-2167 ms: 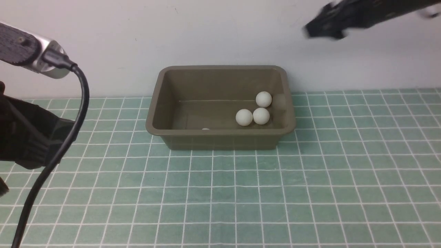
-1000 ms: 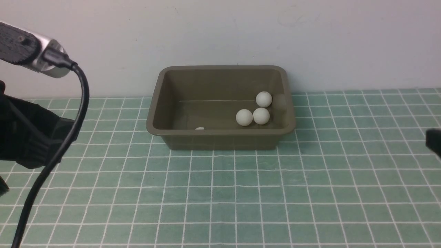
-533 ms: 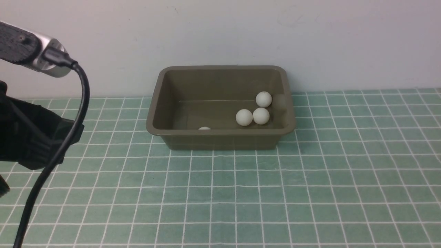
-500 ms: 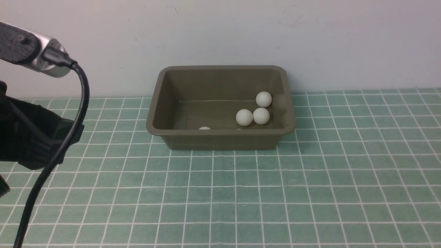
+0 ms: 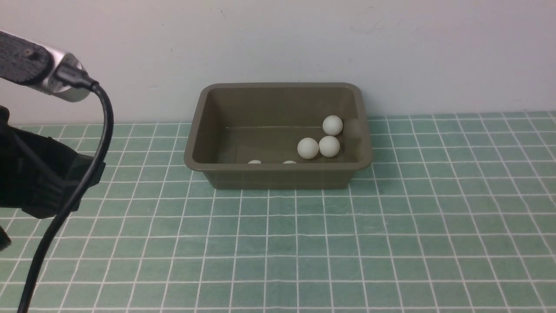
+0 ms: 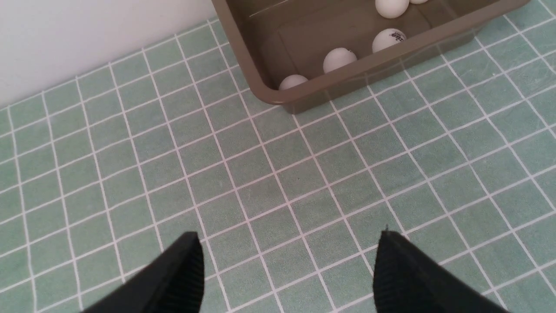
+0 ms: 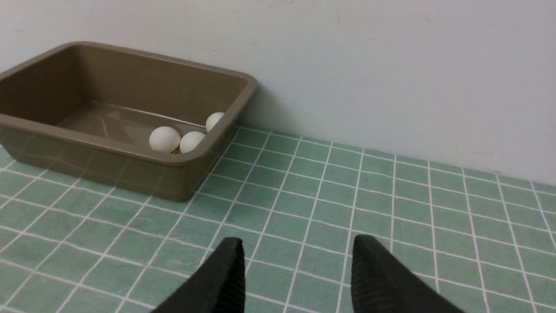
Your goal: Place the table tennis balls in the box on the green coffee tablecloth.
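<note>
The left gripper [image 6: 286,243] held its black fingers [image 6: 184,265] wide apart over bare teal-green grid-patterned tablecloth [image 5: 391,243], gripping nothing. The right gripper [image 7: 297,252] showed a narrower gap between its fingers [image 7: 226,274], also with only cloth between them. Beyond both sets of fingertips stood the olive-brown rectangular plastic box [image 5: 278,166] against the wall. The small white table tennis balls [image 5: 308,148] lay inside it, well apart from either gripper: three clustered together, others by the near wall.

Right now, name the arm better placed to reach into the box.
Left, probably: the left gripper hangs open close to the box's corner, while the right gripper is outside the front view.
</note>
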Robot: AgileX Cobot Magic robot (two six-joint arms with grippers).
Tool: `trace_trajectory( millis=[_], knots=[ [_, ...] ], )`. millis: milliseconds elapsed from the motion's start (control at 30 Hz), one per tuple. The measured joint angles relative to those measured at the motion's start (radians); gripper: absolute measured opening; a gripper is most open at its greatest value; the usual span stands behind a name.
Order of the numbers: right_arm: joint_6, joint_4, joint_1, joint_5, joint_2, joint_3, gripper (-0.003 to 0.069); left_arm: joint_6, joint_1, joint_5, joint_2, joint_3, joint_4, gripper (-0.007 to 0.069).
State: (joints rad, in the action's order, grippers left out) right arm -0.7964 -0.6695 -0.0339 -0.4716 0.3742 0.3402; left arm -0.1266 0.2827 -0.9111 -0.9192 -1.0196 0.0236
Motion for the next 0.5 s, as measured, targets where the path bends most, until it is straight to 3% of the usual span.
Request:
trace_trajectory(
  millis=[400,500],
  knots=[
    [0.000,0.002,0.000,-0.078,0.000,0.000,0.0316,0.000,0.000,0.000,0.000,0.000,0.000,0.0469],
    [0.027,0.068,0.000,-0.064,-0.004,-0.009,0.0316,0.000,0.000,0.000,0.000,0.000,0.000,0.0469]
  ],
)
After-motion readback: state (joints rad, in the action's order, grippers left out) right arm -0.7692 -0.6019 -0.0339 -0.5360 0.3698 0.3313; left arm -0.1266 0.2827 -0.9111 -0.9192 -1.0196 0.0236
